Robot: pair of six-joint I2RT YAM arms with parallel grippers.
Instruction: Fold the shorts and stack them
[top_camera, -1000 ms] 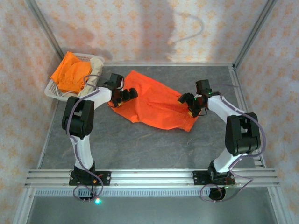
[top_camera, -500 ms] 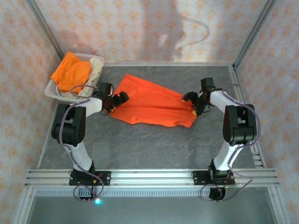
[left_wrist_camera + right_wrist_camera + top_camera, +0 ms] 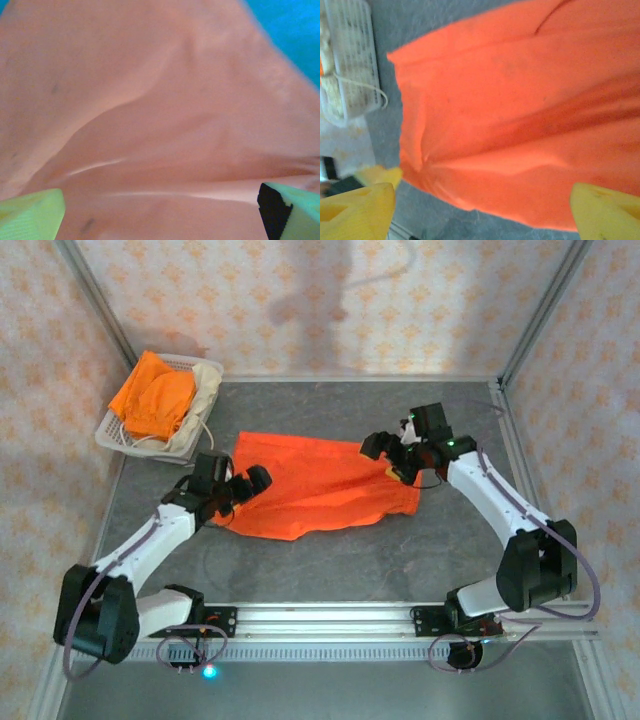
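Note:
One pair of orange shorts lies spread on the grey table, with soft creases. My left gripper sits open at its left edge, over the cloth. In the left wrist view the orange cloth lies under the wide-apart fingertips, with nothing pinched. My right gripper hovers open over the right edge. Its fingers stand wide above the orange shorts. A second pair of orange shorts and the cream shorts lie heaped in the basket.
A white mesh basket stands at the back left corner, and also shows in the right wrist view as the basket with a drawstring hanging out. Metal frame posts and patterned walls close in the table. Bare grey table lies in front of the shorts.
The spread shorts have shifted toward the near side and lie flatter. My left arm has risen a little and pulled back. The right gripper has moved left and its jaws have widened a little.

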